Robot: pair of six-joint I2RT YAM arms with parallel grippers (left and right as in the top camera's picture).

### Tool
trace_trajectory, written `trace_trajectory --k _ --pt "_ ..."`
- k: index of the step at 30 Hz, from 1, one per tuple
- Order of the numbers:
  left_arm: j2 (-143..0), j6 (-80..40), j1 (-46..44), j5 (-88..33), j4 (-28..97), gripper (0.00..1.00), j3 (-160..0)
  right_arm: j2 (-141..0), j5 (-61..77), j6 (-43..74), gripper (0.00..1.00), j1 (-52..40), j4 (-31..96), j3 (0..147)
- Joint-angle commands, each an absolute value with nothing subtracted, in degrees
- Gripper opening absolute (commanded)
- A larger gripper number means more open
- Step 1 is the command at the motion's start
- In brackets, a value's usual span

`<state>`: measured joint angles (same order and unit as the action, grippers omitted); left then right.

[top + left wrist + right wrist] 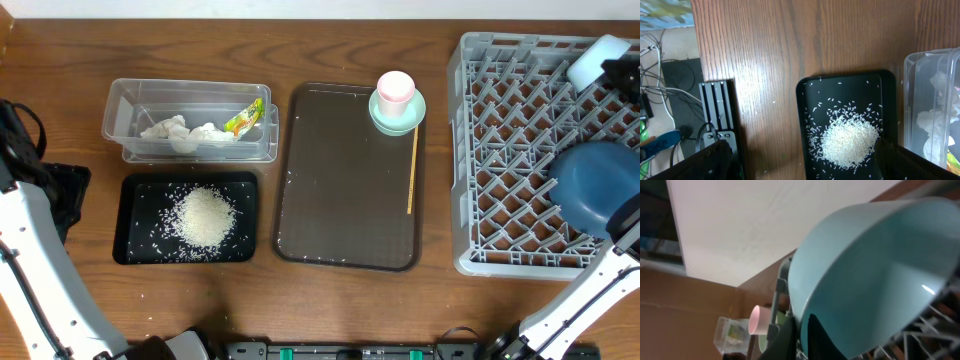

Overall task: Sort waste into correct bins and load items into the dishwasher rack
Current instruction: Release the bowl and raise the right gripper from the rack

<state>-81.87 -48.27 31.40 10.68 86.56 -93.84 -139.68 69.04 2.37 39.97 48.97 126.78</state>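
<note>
Bowl point(590, 185) in rack point(500, 150); cup point(395, 88) on dish point(398, 124)

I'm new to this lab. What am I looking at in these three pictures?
Two robot arms sit at a table. One camera looks down; one rides on each wrist. On the table: a clear plastic tub holding crumpled white tissue wads and a green-and-yellow wrapper, a black tray of white rice, a dark brown serving tray carrying a mint green dish, pink cup and thin wooden stick, and a grey lattice rack. The left arm has its jaws open, empty. The right arm seems to grip the rim of a pale blue bowl at the rack.
</note>
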Motion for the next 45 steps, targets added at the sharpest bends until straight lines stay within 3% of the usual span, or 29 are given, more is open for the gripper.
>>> trace_trajectory --k 1,3,8,13,21,24,27,30,37,45 --pt "-82.0 -49.2 31.6 11.1 86.7 0.94 -94.0 -139.6 58.1 1.6 0.07 41.5 50.7 126.8" --pt "-82.0 -49.2 31.6 11.1 86.7 0.94 -94.0 -138.6 52.7 1.3 0.09 42.2 52.1 126.8" --pt "-82.0 -49.2 31.6 11.1 86.7 0.94 -94.0 -134.5 43.6 2.6 0.32 43.6 53.4 126.8" --pt "-82.0 -49.2 31.6 11.1 86.7 0.94 -94.0 -127.9 32.2 6.9 0.49 44.3 53.4 126.8" --pt "-82.0 -49.2 31.6 11.1 86.7 0.94 -94.0 -119.8 24.0 8.1 0.53 42.0 51.6 126.8" --pt "-82.0 -49.2 31.6 11.1 86.7 0.94 -94.0 -119.7 23.4 8.1 0.42 39.5 51.7 126.7" --pt "-82.0 -49.2 31.6 11.1 86.7 0.94 -94.0 -121.3 19.5 6.9 0.16 35.5 51.9 126.7" --pt "-82.0 -49.2 31.6 11.1 86.7 0.94 -94.0 -124.0 13.8 6.1 0.01 31.4 51.6 126.7" --pt "-82.0 -49.2 31.6 11.1 86.7 0.94 -94.0 -131.7 1.8 6.2 0.01 25.3 48.2 126.7" --pt "-82.0 -49.2 31.6 11.1 86.7 0.94 -94.0 -135.0 -3.0 6.1 0.01 25.4 46.7 126.7"
